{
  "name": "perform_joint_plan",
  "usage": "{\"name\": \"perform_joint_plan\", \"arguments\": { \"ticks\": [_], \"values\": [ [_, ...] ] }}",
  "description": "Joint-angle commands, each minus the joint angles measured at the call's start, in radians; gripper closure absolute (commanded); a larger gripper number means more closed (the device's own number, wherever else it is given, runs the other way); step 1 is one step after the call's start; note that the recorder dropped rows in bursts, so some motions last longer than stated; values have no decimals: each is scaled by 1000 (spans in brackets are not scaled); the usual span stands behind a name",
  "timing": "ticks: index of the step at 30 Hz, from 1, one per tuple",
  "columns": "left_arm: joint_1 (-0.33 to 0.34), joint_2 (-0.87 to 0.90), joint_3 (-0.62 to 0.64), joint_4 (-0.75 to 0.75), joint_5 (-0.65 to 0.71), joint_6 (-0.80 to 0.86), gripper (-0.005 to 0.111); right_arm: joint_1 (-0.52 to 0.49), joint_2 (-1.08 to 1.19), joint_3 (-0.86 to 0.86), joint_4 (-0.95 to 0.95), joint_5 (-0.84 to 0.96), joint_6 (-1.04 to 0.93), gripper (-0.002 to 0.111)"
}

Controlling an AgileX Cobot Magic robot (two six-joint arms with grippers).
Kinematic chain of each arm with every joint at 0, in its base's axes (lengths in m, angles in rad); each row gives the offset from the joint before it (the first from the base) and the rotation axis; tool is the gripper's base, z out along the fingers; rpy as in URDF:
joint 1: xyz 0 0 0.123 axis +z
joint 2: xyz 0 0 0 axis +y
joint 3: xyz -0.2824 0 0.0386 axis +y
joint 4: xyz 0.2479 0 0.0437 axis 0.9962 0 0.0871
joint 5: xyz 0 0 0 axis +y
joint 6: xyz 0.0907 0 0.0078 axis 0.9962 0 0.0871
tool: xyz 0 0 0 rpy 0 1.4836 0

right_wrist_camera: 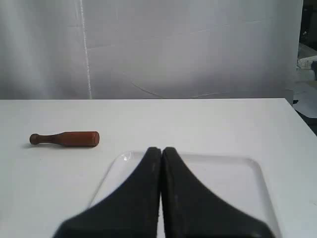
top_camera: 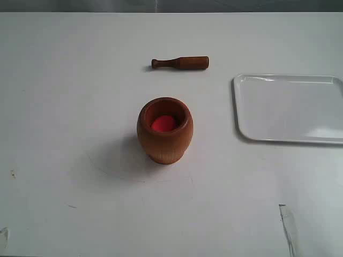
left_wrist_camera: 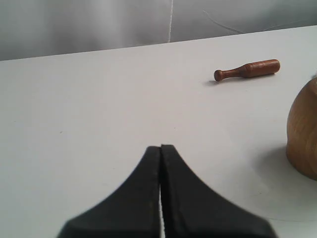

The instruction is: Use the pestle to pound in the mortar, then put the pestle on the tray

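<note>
My left gripper [left_wrist_camera: 161, 148] and right gripper [right_wrist_camera: 161, 148] both pinched closed, empty. Pestle [top_camera: 180, 63] lies flat on table [top_camera: 64, 134] beyond mortar [top_camera: 164, 130], tray [top_camera: 289, 109] off to right. Risk: round pestle rolls if my grasp lands off-centre; upright mortar tips under slanted pounding.

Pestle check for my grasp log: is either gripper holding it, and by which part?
Nothing is held. The pestle lies free on the table; the left gripper and right gripper are shut and empty.
</note>
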Motion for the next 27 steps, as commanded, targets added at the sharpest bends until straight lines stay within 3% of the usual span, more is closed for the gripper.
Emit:
{"name": "perform_joint_plan", "arguments": {
  "ticks": [1,15,27],
  "values": [
    [-8,-1,1,-7,-3,-8,107,-7,-4,3,-3,2,2,108],
    [-8,-1,1,-7,-3,-8,107,-7,-4,3,-3,-2,3,108],
    [-8,-1,1,-7,-3,-8,107,-7,-4,3,95,-200,3,108]
  ]
}}
